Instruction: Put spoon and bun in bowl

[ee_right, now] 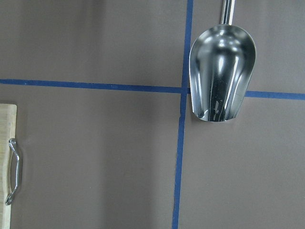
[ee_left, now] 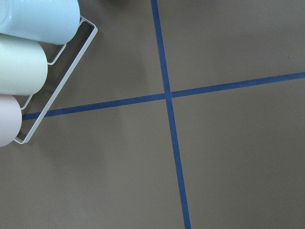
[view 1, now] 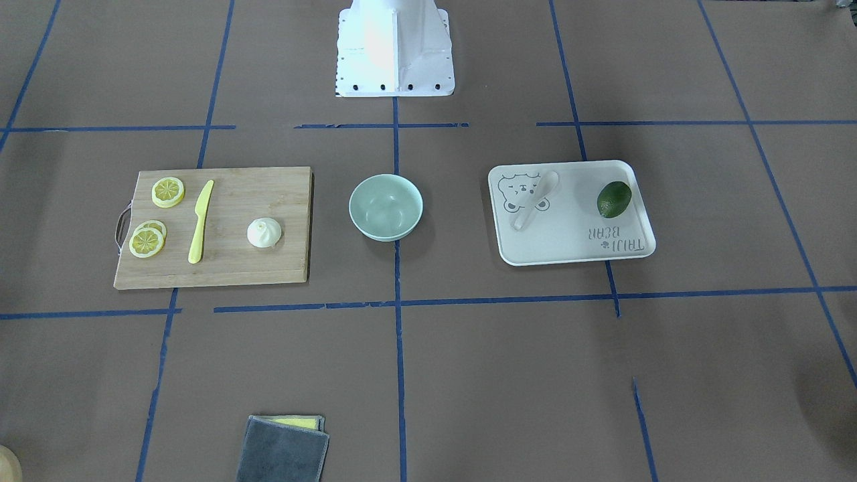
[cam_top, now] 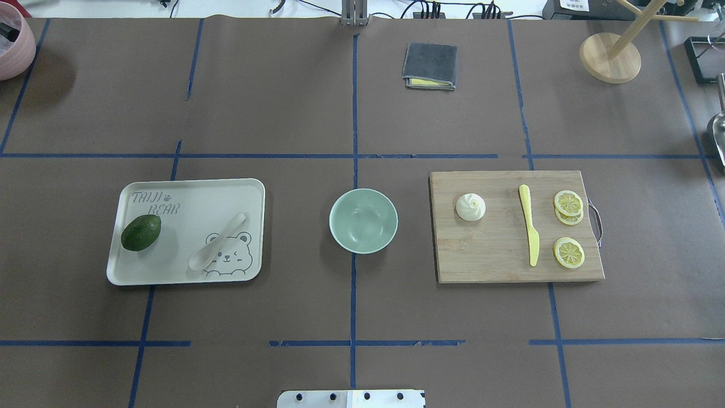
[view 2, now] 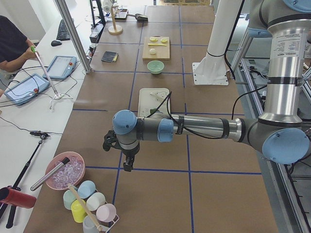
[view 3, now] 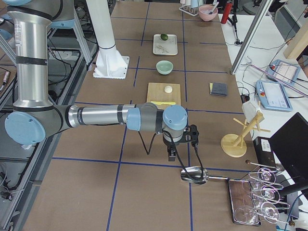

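Blending into the white tray (cam_top: 192, 204), the translucent spoon (cam_top: 218, 246) shows faintly.

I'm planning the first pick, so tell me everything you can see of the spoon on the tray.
The spoon is small, translucent whitish, plastic-looking, with a rounded scoop and short thick handle. It lies flat on the white tray, across its bear print, scoop nearer the robot, handle angled away toward the bowl. Only the tray touches it; the green fruit lies apart at the tray's other end.
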